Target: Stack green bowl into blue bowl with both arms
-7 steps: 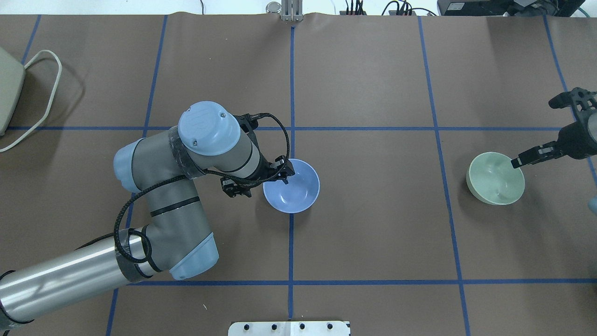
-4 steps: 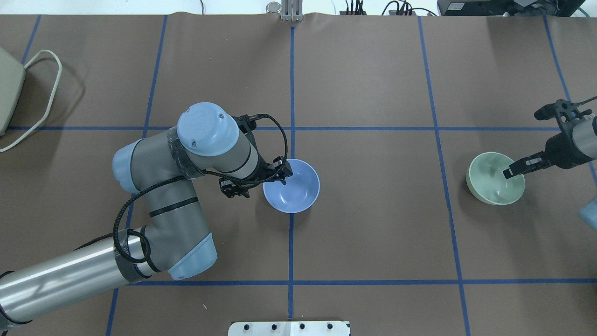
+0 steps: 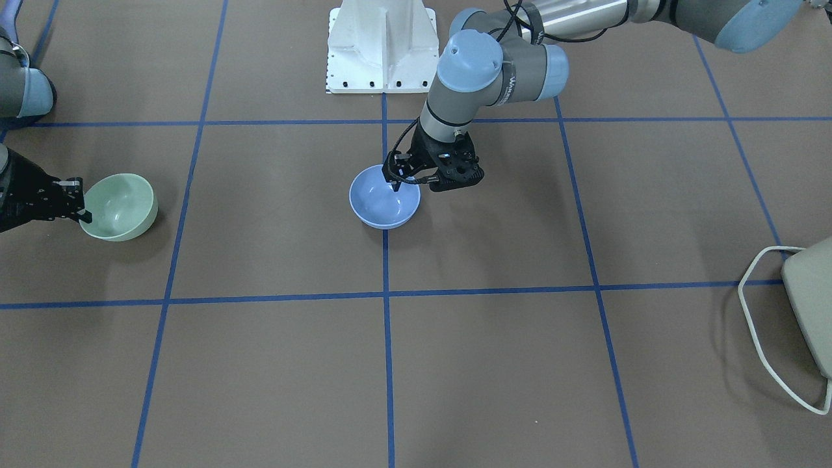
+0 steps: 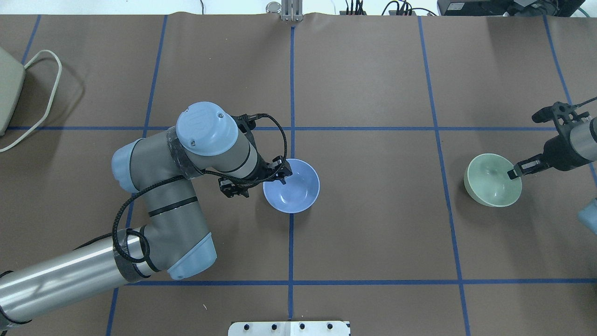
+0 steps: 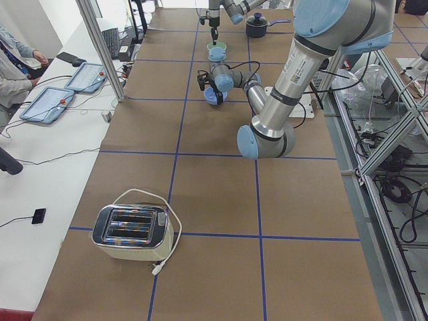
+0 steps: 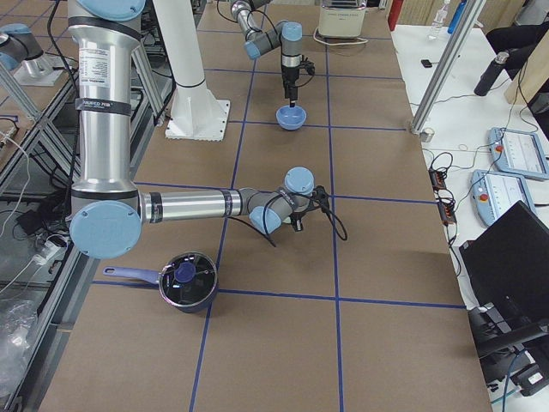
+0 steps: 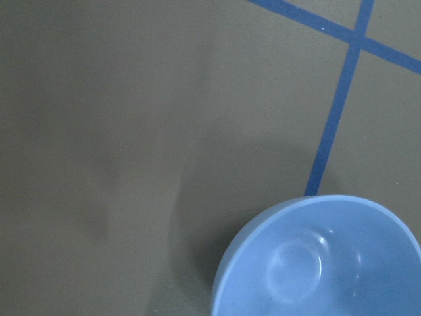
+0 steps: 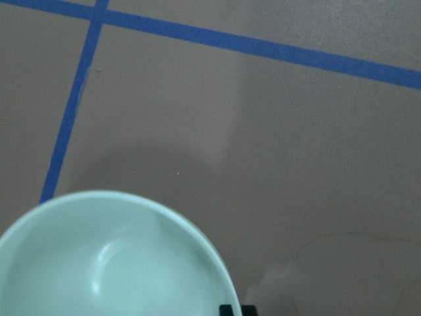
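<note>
While L tool [image 4: 282,176] hovers above blue bowl [image 4: 295,193] rim, R tool [image 4: 513,173] at green bowl [image 4: 489,189] rim should pinch firm pre-lift; L's open, R's clamped.

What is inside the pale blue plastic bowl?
One finger of the black left claw hovers above the round pale blue plastic bowl; the bowl is empty. The claw hides part of its rim.

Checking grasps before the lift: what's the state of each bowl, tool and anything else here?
green bowl: upright, empty, unstacked.
blue bowl: upright, empty, unstacked.
left tool: above blue bowl's rim; open, not gripping.
right tool: at green bowl's rim; gripping it.
pot: lid on.
</note>
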`<move>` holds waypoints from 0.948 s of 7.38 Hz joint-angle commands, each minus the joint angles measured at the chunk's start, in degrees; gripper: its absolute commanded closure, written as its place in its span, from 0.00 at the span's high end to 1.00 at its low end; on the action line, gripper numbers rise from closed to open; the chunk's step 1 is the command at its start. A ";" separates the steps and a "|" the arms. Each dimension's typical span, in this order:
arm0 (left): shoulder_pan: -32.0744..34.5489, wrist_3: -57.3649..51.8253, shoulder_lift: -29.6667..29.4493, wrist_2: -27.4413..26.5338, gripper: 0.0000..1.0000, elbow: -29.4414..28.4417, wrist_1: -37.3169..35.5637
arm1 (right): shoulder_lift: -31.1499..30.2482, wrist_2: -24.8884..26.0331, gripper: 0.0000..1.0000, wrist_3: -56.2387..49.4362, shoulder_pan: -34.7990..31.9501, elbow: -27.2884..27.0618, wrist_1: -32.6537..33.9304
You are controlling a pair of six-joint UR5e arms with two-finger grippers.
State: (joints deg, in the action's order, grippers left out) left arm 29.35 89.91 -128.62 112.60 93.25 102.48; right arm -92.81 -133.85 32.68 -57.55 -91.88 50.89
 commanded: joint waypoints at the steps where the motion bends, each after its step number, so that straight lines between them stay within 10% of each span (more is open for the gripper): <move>1: 0.00 0.00 0.03 -0.01 0.96 0.00 0.00 | 0.08 -0.62 0.00 -0.07 -0.10 -0.41 0.00; 7: 3.68 -10.61 6.52 2.43 0.97 6.41 -0.53 | 9.29 -5.46 0.00 11.77 0.68 -5.57 5.85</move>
State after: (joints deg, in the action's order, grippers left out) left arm 31.57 82.53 -124.34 113.68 97.60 102.02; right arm -86.59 -139.13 40.38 -57.86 -95.23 53.33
